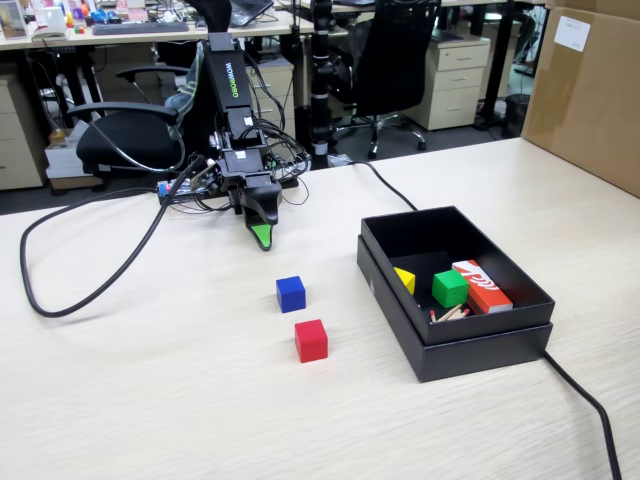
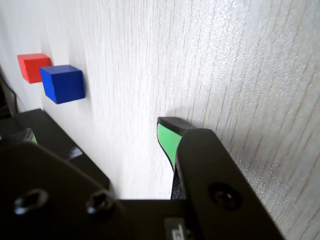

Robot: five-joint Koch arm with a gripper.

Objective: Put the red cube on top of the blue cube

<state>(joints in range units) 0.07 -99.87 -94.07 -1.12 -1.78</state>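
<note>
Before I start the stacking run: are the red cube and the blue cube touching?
Apart. In the fixed view a strip of bare table shows between the blue cube and the red cube.

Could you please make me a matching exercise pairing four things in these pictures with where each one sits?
Things:
1. red cube
2. blue cube
3. green cube
4. end effector

Places:
A. inside the black box
B. on the table, nearest the fixed camera
C. low over the table, behind both loose cubes
D. on the table, between end effector and red cube

Pairs: 1-B, 2-D, 3-A, 4-C
</note>
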